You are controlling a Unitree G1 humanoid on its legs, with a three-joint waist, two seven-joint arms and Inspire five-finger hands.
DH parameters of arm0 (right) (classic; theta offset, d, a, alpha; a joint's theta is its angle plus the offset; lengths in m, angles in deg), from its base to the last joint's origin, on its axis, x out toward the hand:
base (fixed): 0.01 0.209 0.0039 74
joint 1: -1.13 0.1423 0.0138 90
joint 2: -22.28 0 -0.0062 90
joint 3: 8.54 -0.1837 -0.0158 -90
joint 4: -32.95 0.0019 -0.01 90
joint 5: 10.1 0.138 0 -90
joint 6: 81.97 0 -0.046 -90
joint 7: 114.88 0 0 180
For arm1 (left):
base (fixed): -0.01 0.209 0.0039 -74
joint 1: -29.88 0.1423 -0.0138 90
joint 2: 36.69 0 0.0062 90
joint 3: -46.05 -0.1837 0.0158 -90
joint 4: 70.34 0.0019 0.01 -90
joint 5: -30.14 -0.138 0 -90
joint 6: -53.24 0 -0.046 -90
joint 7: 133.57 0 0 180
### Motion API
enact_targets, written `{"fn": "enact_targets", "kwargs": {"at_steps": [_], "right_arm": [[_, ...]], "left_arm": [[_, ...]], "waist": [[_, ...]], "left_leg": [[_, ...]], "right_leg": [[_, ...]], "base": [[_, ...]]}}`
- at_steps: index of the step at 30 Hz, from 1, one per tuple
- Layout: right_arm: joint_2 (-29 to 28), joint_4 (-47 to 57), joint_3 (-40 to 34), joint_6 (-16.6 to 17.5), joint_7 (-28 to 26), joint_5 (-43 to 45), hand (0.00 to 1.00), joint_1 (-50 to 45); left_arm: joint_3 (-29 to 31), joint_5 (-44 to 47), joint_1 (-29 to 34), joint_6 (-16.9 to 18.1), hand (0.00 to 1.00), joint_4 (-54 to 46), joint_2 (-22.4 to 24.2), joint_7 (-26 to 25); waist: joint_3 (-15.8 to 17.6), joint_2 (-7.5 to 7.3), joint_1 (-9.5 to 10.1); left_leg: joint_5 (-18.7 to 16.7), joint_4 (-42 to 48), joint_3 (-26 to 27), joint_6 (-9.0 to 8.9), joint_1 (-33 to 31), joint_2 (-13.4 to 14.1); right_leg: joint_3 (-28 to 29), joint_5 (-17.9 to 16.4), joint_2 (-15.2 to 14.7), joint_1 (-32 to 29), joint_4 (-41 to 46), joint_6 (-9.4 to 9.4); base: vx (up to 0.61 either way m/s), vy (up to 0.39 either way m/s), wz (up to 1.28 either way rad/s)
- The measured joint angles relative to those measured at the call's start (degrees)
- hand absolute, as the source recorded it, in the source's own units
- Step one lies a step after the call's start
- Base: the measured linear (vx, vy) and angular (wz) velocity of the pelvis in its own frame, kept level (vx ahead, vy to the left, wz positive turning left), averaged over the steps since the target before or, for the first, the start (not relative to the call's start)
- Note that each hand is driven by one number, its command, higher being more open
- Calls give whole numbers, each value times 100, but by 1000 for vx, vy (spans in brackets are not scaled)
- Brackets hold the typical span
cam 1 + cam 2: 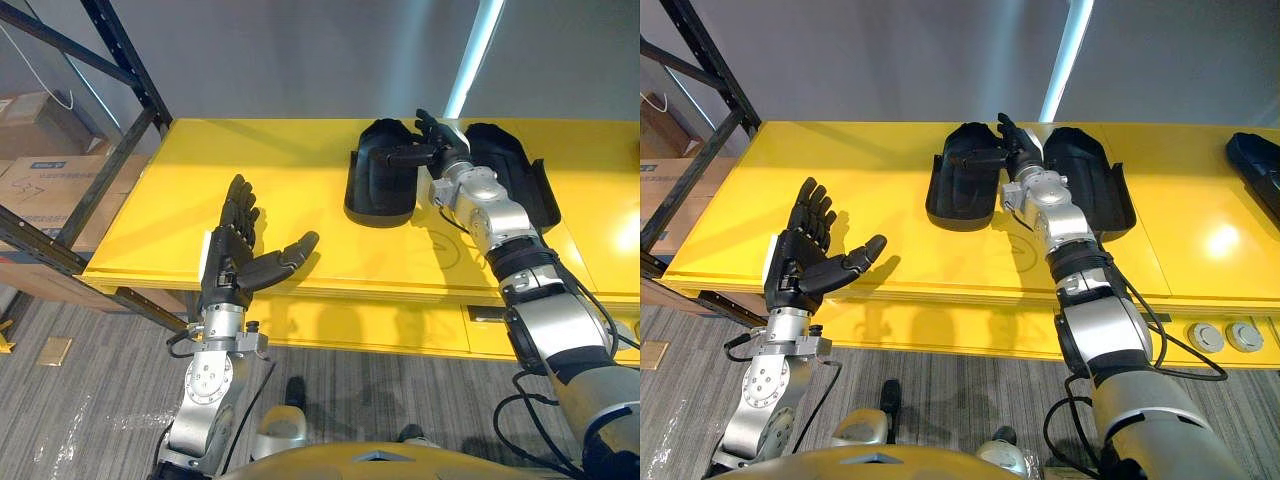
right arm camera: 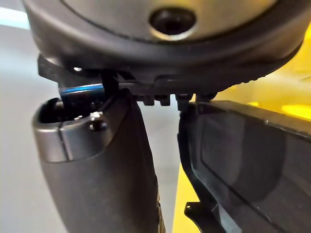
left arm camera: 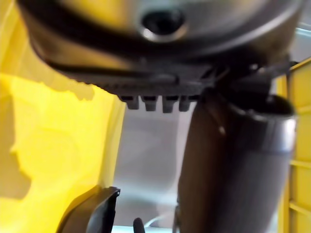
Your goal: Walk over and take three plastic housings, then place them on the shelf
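While your left hand [image 1: 235,262] hovers spread at the edge of the yellow table [image 1: 250,160], your right hand [image 1: 445,158] rests straight-fingered between the left housing [image 1: 378,190] and the right housing [image 1: 512,175], thumb across the left. Both run lengthwise toward the grey wall [image 1: 300,50].

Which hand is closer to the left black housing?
Right. The right hand is at the left black housing, thumb over it; the left hand hovers open, apart, to its left.
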Motion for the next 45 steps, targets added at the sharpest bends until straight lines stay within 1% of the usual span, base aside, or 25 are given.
{"fn": "enact_targets", "kwargs": {"at_steps": [7, 12, 19, 22, 26, 31, 33, 35, 36, 39, 41, 43, 44, 45], "right_arm": [[0, -17, 20, 0, -64, -5, 100, 91], [2, -190, 59, 0, 35, -10, 100, 258], [5, -411, 60, 9, -154, -6, 100, 422], [6, -438, 61, 26, -185, -9, 100, 477], [10, -639, 62, 78, -259, -8, 100, 553], [11, -639, 67, 186, -262, -22, 100, 602], [21, -637, 111, 354, -212, -130, 100, 633], [100, -584, 161, 637, -132, -312, 100, 646], [133, -541, 162, 696, -94, -408, 100, 646], [323, 121, 162, 922, 152, -991, 100, 595], [491, 961, 160, 1124, 173, -1302, 100, 445], [597, 1679, 165, 1291, 15, -1392, 100, 257], [611, 2057, 170, 1339, -238, -1384, 100, 147], [613, 2168, 206, 1343, -403, -1382, 100, 121]], "left_arm": [[0, 0, 0, 0, 100, 0, 0, -1], [-2, 0, -5, 0, 100, 0, -1, -26], [-2, 2, -10, -1, 100, 1, -3, -87], [1, 6, -47, -1, 100, 3, -5, -119], [3, 15, -51, 0, 100, 4, -15, -120], [5, 55, -51, 0, 100, 4, -27, -77], [5, 54, -51, 0, 100, 4, -44, -29], [1, 46, -51, 0, 100, 4, -82, 2], [1, 37, -50, 1, 100, 4, -96, -3], [15, -30, -50, 6, 100, -2, -113, -58], [18, -30, -46, 7, 100, -19, -113, -131], [76, -31, -45, 7, 100, -20, -112, -166], [151, -31, -45, 18, 100, -24, -112, -201], [214, -30, -46, 22, 100, -31, -112, -204]], "waist": [[48, 44, 25], [67, 55, 63], [146, 51, 90], [235, 54, 90], [243, 53, 97], [243, 53, 97], [244, 52, 97], [245, 50, 101], [246, 49, 101], [313, 53, 73], [365, 50, 61], [365, 50, 18], [365, 49, -50], [365, 49, -82]], "left_leg": [[-1, -2, 3, -9, 6, 45], [-11, -1, 3, -26, 7, 78], [-20, 10, 3, -49, 3, 115], [-20, 11, 2, -50, 4, 119], [-21, 13, -32, -51, -21, 116], [-21, 13, -39, -51, -25, 117], [-22, 13, -39, -52, -23, 120], [-23, 13, -39, -52, -23, 123], [-23, 13, -39, -52, -23, 124], [-31, 13, 4, -63, -2, 111], [-42, 12, 70, -67, 9, 115], [-44, 13, 110, -69, 5, 114], [-43, 13, 116, -69, 11, 112], [-43, 12, 119, -70, 11, 110]], "right_leg": [[6, -9, 41, 0, 2, -12], [7, -22, 77, 0, -1, -32], [4, -36, 115, -2, -2, -52], [-1, -40, 114, -4, 9, -56], [-42, -47, 115, -5, 10, -61], [-53, -50, 115, -5, 12, -64], [-52, -51, 116, -5, 13, -65], [-51, -51, 118, -5, 13, -65], [-50, -51, 118, -6, 13, -65], [-10, -51, 105, -22, 21, -64], [63, -50, 100, -64, 32, -64], [88, -50, 92, -92, 38, -64], [89, -51, 89, -91, 42, -65], [90, -52, 87, -92, 42, -65]], "base": [[0, 0, 0], [0, 0, 0], [0, 0, 0], [0, 0, 0], [6, -5, 3], [1, -1, 1], [0, 0, 0], [0, 0, 0], [0, 0, 0], [0, 0, -8], [8, 1, -15], [27, -3, -8], [34, -10, -3], [0, 0, 0]]}}
